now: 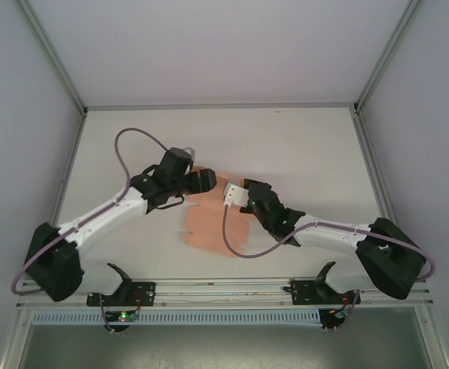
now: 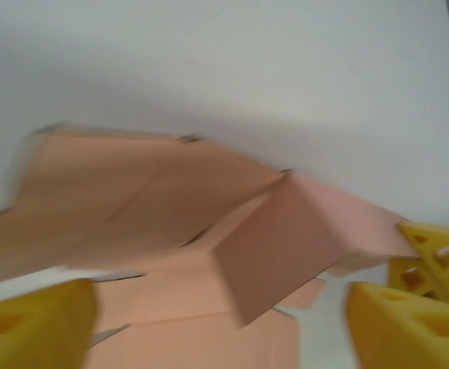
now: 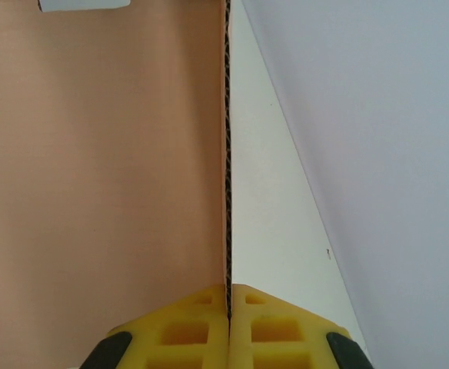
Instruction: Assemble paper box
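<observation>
Paper box [image 1: 213, 223] is only partly made, spread on the counter [image 1: 309, 146] with flaps lifted. One edge is pinched by the right end effector [image 3: 228, 307]; the left end effector [image 2: 217, 300] is held wide apart. Most folds are judged left to do

the paper box [image 1: 213, 223] is lying in the middle of the table [image 1: 309, 146], between both arms. the left gripper [image 1: 201, 182] is hovering at its far left corner, and the right gripper [image 1: 236, 192] is pinching a raised panel's edge at its far right.
</observation>
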`<state>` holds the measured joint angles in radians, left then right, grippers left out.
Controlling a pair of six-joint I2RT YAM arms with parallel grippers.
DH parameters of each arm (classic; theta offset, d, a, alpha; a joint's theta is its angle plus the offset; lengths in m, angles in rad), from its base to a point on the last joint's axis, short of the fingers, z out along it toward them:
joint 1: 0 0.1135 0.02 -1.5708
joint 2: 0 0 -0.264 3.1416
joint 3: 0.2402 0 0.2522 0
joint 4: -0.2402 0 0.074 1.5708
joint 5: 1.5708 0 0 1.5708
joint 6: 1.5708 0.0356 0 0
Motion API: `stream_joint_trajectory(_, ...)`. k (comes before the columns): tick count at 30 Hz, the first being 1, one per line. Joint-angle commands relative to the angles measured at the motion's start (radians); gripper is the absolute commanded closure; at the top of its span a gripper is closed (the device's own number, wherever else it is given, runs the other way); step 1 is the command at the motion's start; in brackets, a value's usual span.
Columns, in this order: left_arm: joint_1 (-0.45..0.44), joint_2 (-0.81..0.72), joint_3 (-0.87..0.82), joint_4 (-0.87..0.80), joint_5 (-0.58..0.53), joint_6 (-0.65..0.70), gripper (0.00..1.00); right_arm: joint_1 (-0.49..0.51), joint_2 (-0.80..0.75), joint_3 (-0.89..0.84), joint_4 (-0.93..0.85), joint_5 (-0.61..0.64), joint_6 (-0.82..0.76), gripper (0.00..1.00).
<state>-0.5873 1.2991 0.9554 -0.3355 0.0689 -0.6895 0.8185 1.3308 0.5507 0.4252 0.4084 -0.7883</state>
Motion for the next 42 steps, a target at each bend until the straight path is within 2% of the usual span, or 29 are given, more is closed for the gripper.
stream_joint_trajectory(1, 0.016, -0.119, -0.085, -0.150, -0.225, 0.038, 0.00, -0.020, -0.033, -0.019, 0.037, -0.030, 0.034, 1.00)
stream_joint_trajectory(4, 0.057, -0.182, -0.165, -0.199, -0.290, 0.025, 0.00, -0.027, -0.041, -0.022, 0.032, -0.049, 0.037, 1.00)
stream_joint_trajectory(6, 0.095, -0.200, -0.212, -0.189, -0.269, 0.033, 0.00, -0.028, -0.042, -0.022, 0.029, -0.057, 0.047, 1.00)
stream_joint_trajectory(9, 0.150, -0.191, -0.262, -0.127, -0.229, 0.028, 0.00, -0.029, -0.040, -0.021, 0.027, -0.070, 0.052, 1.00)
stream_joint_trajectory(17, 0.188, -0.095, -0.341, 0.128, -0.229, 0.085, 0.00, -0.029, -0.042, -0.019, 0.017, -0.094, 0.064, 1.00)
stream_joint_trajectory(19, 0.189, -0.069, -0.350, 0.186, -0.184, 0.130, 0.00, -0.030, -0.047, -0.018, 0.008, -0.103, 0.070, 1.00)
stream_joint_trajectory(27, 0.188, -0.104, -0.447, 0.431, 0.191, 0.268, 0.00, -0.038, -0.053, -0.016, -0.001, -0.137, 0.087, 1.00)
stream_joint_trajectory(31, 0.187, -0.097, -0.476, 0.494, 0.262, 0.273, 0.01, -0.039, -0.063, -0.016, -0.004, -0.160, 0.098, 1.00)
stream_joint_trajectory(38, 0.181, -0.010, -0.459, 0.597, 0.412, 0.282, 0.12, -0.044, -0.094, -0.024, -0.008, -0.212, 0.122, 1.00)
stream_joint_trajectory(42, 0.173, 0.008, -0.452, 0.629, 0.429, 0.286, 0.34, -0.051, -0.113, -0.028, -0.006, -0.250, 0.141, 1.00)
